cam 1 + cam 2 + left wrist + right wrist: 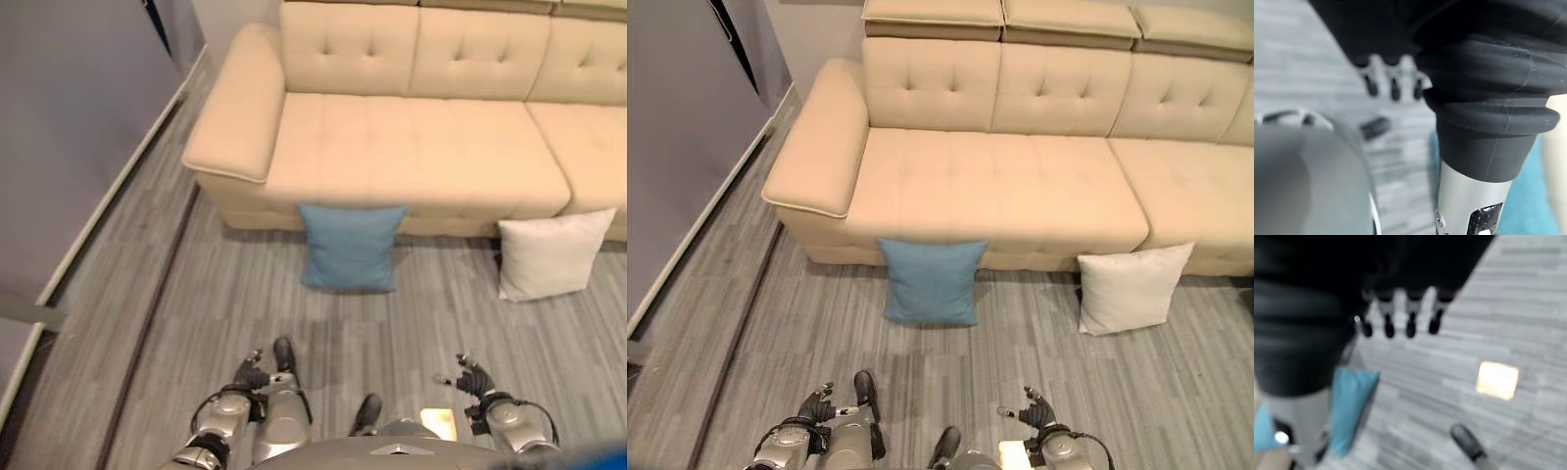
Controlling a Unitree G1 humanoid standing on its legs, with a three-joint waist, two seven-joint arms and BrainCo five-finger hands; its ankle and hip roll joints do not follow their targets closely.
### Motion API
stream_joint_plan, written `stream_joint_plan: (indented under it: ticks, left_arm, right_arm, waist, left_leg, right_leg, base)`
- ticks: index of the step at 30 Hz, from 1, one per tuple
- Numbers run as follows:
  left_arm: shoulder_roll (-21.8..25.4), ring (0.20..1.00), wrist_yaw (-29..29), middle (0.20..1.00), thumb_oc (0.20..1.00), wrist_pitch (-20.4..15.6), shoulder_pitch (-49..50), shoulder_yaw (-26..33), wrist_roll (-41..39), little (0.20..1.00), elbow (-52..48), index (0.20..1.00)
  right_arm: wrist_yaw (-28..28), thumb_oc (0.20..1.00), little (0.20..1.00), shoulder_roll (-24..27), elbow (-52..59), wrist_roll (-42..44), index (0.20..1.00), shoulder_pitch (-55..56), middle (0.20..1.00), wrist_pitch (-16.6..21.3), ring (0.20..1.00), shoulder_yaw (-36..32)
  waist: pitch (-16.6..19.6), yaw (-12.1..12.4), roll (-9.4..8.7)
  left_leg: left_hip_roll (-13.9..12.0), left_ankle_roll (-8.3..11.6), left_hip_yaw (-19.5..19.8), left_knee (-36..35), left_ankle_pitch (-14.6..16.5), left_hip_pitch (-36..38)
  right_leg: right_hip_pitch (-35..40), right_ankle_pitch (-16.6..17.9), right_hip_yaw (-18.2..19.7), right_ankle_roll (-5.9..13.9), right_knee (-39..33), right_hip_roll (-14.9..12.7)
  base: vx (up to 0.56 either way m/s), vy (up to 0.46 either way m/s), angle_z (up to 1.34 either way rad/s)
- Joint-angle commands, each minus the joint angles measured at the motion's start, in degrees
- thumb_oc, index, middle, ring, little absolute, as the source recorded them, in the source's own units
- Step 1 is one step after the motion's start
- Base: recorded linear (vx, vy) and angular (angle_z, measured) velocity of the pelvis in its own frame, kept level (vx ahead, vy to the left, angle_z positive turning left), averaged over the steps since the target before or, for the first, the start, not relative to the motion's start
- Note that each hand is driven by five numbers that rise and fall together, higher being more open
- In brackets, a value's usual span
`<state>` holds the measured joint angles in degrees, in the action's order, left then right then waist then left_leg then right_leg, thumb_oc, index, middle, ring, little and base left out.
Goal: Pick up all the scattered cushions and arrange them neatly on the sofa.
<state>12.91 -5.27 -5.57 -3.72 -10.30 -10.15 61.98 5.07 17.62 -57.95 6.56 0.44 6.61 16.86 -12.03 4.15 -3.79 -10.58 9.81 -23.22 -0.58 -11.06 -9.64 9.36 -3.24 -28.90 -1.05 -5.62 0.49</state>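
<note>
Both arms are held low at the near edge of the head views, well apart from the cushions. The left hand (257,372) is seen at lower left, fingers loosely spread and pointed forward over the grey plank floor (245,294), nothing gripped; in its wrist view the dark-tipped fingers (1393,88) are lined up in a relaxed row past the ribbed cover, with bare floor beyond them. The right hand (472,377) is seen at lower right, likewise relaxed and empty, thumb set apart; in its wrist view the fingers (1410,325) hang straight over the floor. A blue cushion (351,247) is stood upright on the floor, leaned against the front of the beige sofa (411,147), below the left seat section. A white cushion (551,253) is propped upright on the floor further right, also against the sofa front, near the seam between seat sections. The two cushions are well apart from each other. The sofa seat is tufted, with a padded armrest (235,108) at its left end. A grey wall (78,127) with a pale skirting board runs along the left side.
</note>
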Motion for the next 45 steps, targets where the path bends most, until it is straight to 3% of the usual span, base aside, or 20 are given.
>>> stream_joint_plan:
  ticks: [1, 3, 4, 5, 6, 8, 10, 14, 18, 24, 26, 30, 31, 32, 34, 35, 37, 39, 40, 45]
  left_arm:
    - [0.86, 1.000, -0.75, 1.000, 1.000, -0.09, 1.48, -1.20, 0.39, 1.000, -0.53, 1.000]
    - [1.04, 1.000, -0.85, 1.000, 1.000, -0.04, 2.05, -0.75, -0.22, 1.000, -0.90, 1.000]
    - [1.41, 1.000, -1.05, 1.000, 1.000, -0.05, 1.84, -0.70, -0.33, 1.000, -1.17, 1.000]
    - [1.79, 1.000, -1.39, 1.000, 1.000, -0.11, 1.70, -0.62, -0.86, 1.000, -1.89, 1.000]
    - [1.81, 1.000, -1.39, 1.000, 1.000, -0.09, 1.70, -0.62, -0.87, 1.000, -1.92, 1.000]
    - [2.20, 1.000, -1.45, 1.000, 1.000, -0.01, 1.24, -0.79, -1.03, 1.000, -2.04, 1.000]
    - [2.64, 1.000, -1.58, 1.000, 1.000, -0.06, 0.60, -1.25, -1.03, 1.000, -2.39, 1.000]
    - [2.62, 1.000, -1.29, 1.000, 1.000, -0.33, 0.68, -1.53, -0.80, 1.000, -2.34, 1.000]
    - [2.48, 1.000, -1.10, 1.000, 1.000, -0.42, 0.95, -1.26, 0.02, 1.000, -2.24, 1.000]
    - [2.20, 1.000, -1.02, 1.000, 1.000, -0.57, 1.86, -1.32, 0.87, 1.000, -2.06, 1.000]
    - [2.06, 1.000, -0.59, 1.000, 1.000, -0.81, 0.27, -2.83, 0.51, 1.000, -2.99, 1.000]
    - [2.06, 1.000, -0.41, 1.000, 1.000, -0.97, -0.37, -3.49, -0.26, 1.000, -3.87, 1.000]
    - [2.26, 1.000, -0.60, 1.000, 1.000, -1.14, -1.23, -4.12, -1.11, 1.000, -4.73, 1.000]
    - [2.27, 1.000, -0.68, 1.000, 1.000, -1.07, -1.77, -4.55, -1.46, 1.000, -4.71, 1.000]
    - [2.36, 1.000, -0.86, 1.000, 1.000, -1.12, -1.91, -4.76, -1.55, 1.000, -4.82, 1.000]
    - [2.47, 1.000, -1.21, 1.000, 1.000, -1.34, -2.33, -5.13, -1.46, 1.000, -5.10, 1.000]
    - [2.58, 1.000, -1.12, 1.000, 1.000, -1.42, -2.32, -5.66, -1.45, 1.000, -5.87, 1.000]
    - [2.51, 1.000, -0.86, 1.000, 1.000, -1.51, -2.14, -5.79, -1.96, 1.000, -6.42, 1.000]
    - [2.80, 1.000, -0.81, 1.000, 1.000, -1.64, -2.15, -6.20, -1.77, 1.000, -6.61, 1.000]
    - [3.60, 1.000, -1.20, 1.000, 1.000, -2.00, -3.05, -6.51, -1.49, 1.000, -7.40, 1.000]
  right_arm:
    - [0.11, 1.000, 1.000, 1.87, 3.84, 0.84, 1.000, -3.03, 1.000, 1.52, 1.000, -1.04]
    - [-0.07, 1.000, 1.000, 1.36, 4.67, 0.67, 1.000, -3.02, 1.000, 1.54, 1.000, -0.97]
    - [-0.18, 1.000, 1.000, 0.93, 5.39, 0.15, 1.000, -3.55, 1.000, 1.60, 1.000, -0.38]
    - [-0.13, 1.000, 1.000, 0.77, 5.55, 0.02, 1.000, -3.86, 1.000, 1.54, 1.000, -0.47]
    - [-0.13, 1.000, 1.000, 0.75, 5.55, 0.01, 1.000, -3.88, 1.000, 1.53, 1.000, -0.48]
    - [-0.13, 1.000, 1.000, 0.54, 6.57, -0.16, 1.000, -4.04, 1.000, 1.29, 1.000, -0.75]
    - [-0.20, 1.000, 1.000, 0.36, 6.50, -0.37, 1.000, -3.97, 1.000, 1.04, 1.000, -0.92]
    - [-0.25, 1.000, 1.000, 0.89, 6.10, -0.38, 1.000, -3.62, 1.000, 0.88, 1.000, -1.31]
    - [-0.31, 1.000, 1.000, 1.37, 6.56, -0.42, 1.000, -3.41, 1.000, 0.96, 1.000, -1.34]
    - [-0.47, 1.000, 1.000, 2.01, 6.62, -1.21, 1.000, -2.40, 1.000, 1.01, 1.000, -1.20]
    - [-0.04, 1.000, 1.000, 3.26, 6.96, -0.26, 1.000, -2.32, 1.000, 1.49, 1.000, -1.67]
    - [-0.03, 1.000, 1.000, 3.90, 7.67, 0.27, 1.000, -2.74, 1.000, 1.81, 1.000, -1.39]
    - [0.08, 1.000, 1.000, 3.99, 7.48, 0.41, 1.000, -3.39, 1.000, 1.97, 1.000, -0.58]
    - [0.27, 1.000, 1.000, 3.81, 7.11, 0.65, 1.000, -3.93, 1.000, 1.94, 1.000, -0.24]
    - [0.50, 1.000, 1.000, 3.81, 7.28, 0.63, 1.000, -4.25, 1.000, 2.05, 1.000, -0.07]
    - [0.80, 1.000, 1.000, 3.90, 7.63, 0.76, 1.000, -4.81, 1.000, 2.29, 1.000, 0.29]
    - [1.00, 1.000, 1.000, 4.29, 8.12, 0.92, 1.000, -4.98, 1.000, 2.26, 1.000, 0.09]
    - [1.14, 1.000, 1.000, 4.27, 8.45, 0.52, 1.000, -5.46, 1.000, 2.20, 1.000, -0.18]
    - [1.33, 1.000, 1.000, 3.83, 8.56, 0.57, 1.000, -5.90, 1.000, 2.08, 1.000, -0.33]
    - [1.27, 1.000, 1.000, 2.93, 8.90, 0.62, 1.000, -7.02, 1.000, 1.91, 1.000, -0.16]
  waist:
    - [-1.35, 0.70, 0.05]
    - [-0.63, 1.26, -0.74]
    - [-0.78, 2.02, -1.21]
    - [-1.07, 2.07, -1.15]
    - [-1.00, 2.14, -1.23]
    - [-1.98, 1.38, -1.13]
    - [-2.97, 0.24, 0.19]
    - [-2.87, -0.55, 0.70]
    - [-2.79, -1.58, 0.42]
    - [-2.47, -1.97, 0.10]
    - [-3.09, -2.43, -0.27]
    - [-3.74, -2.50, -0.20]
    - [-4.56, -2.07, 0.01]
    - [-4.87, -2.06, 0.14]
    - [-4.91, -1.75, 0.24]
    - [-5.35, -1.22, 0.33]
    - [-5.66, -1.86, 0.69]
    - [-6.30, -2.00, 0.80]
    - [-6.77, -2.14, 0.66]
    - [-7.88, -1.84, 0.28]
  left_leg:
    - [2.60, -2.58, 1.95, 1.82, 1.81, 3.78]
    - [3.38, -3.46, 0.65, 2.88, 3.55, 4.38]
    - [4.99, -5.65, 0.48, 4.00, 6.41, 5.12]
    - [5.30, -6.54, -0.02, 4.20, 7.60, 5.71]
    - [5.42, -6.64, -0.13, 4.22, 7.69, 5.63]
    - [6.66, -8.37, -0.29, 4.31, 9.53, 7.48]
    - [6.55, -9.43, -0.54, 4.10, 10.17, 9.34]
    - [8.22, -8.92, 1.55, 2.40, 11.26, 11.90]
    - [8.90, -8.33, 3.08, 1.99, 12.38, 13.55]
    - [9.03, -7.50, 4.73, 3.69, 13.52, 13.88]
    - [6.43, -4.61, 4.00, 9.82, 13.11, 9.98]
    - [4.88, -3.83, 4.59, 13.53, 13.08, 8.29]
    - [4.01, -3.24, 6.62, 14.08, 12.08, 7.11]
    - [2.52, -3.07, 6.79, 10.69, 11.03, 6.67]
    - [2.36, -3.10, 7.86, 8.28, 9.97, 6.37]
    - [1.82, -2.82, 10.87, 5.43, 7.79, 4.37]
    - [0.87, -2.02, 10.82, 4.35, 6.48, 3.24]
    - [1.71, -3.26, 9.57, 4.35, 6.84, 3.32]
    - [2.90, -4.27, 8.54, 4.91, 7.80, 3.12]
    - [4.65, -5.86, 4.83, 5.74, 9.74, 3.42]
  right_leg:
    - [1.77, -2.08, 3.25, 6.84, 4.08, -3.90]
    - [1.92, -2.97, 3.15, 7.71, 5.97, -5.10]
    - [-0.39, -2.49, 3.42, 9.34, 13.83, -7.80]
    - [-3.17, -1.11, 3.38, 10.99, 19.48, -9.99]
    - [-3.47, -1.27, 3.52, 11.11, 19.89, -10.22]
    - [-7.50, 2.75, 4.17, 13.80, 28.79, -13.78]
    - [-11.94, 5.77, 3.85, 12.82, 32.67, -15.15]
    - [-12.95, 4.36, 3.76, 10.65, 21.52, -13.92]
    - [-14.14, 6.45, 6.68, 10.81, 13.69, -12.51]
    - [-13.06, 6.31, 7.54, 10.28, 12.22, -11.45]
    - [-9.63, 4.79, 3.66, 8.43, 9.09, -10.54]
    - [-8.75, 3.87, 2.68, 7.23, 8.53, -9.63]
    - [-8.61, 3.01, 2.78, 6.59, 8.64, -8.80]
    - [-8.71, 2.75, 2.39, 6.81, 8.14, -8.58]
    - [-8.92, 2.71, 2.64, 6.89, 7.91, -8.39]
    - [-9.66, 2.66, 3.45, 7.18, 7.94, -8.36]
    - [-9.62, 1.56, 3.85, 7.81, 8.34, -8.83]
    - [-10.80, 1.63, 4.44, 7.85, 10.75, -10.12]
    - [-12.11, 2.25, 5.72, 8.54, 13.25, -12.12]
    - [-14.98, 4.06, 7.16, 10.27, 16.59, -15.49]
  base:
    - [0.29, 0.108, -0.26]
    - [0.31, 0.160, -0.09]
    - [0.20, 0.197, 0.05]
    - [0.20, 0.201, -0.08]
    - [0.12, 0.153, -0.20]
    - [0.12, 0.163, -0.12]
    - [0.19, 0.140, 0.23]
    - [0.23, -0.011, 0.27]
    - [0.15, -0.050, 0.41]
    - [0.12, -0.077, 0.14]
    - [0.03, -0.250, 0.69]
    - [0.00, -0.096, 0.82]
    - [-0.02, -0.047, -0.01]
    - [0.00, 0.000, 0.00]
    - [0.00, 0.059, 0.17]
    - [0.00, 0.062, 0.10]
    - [0.10, 0.164, -0.07]
    - [0.10, 0.288, -0.18]
    - [0.10, 0.244, -0.23]
    - [0.07, 0.214, -0.37]
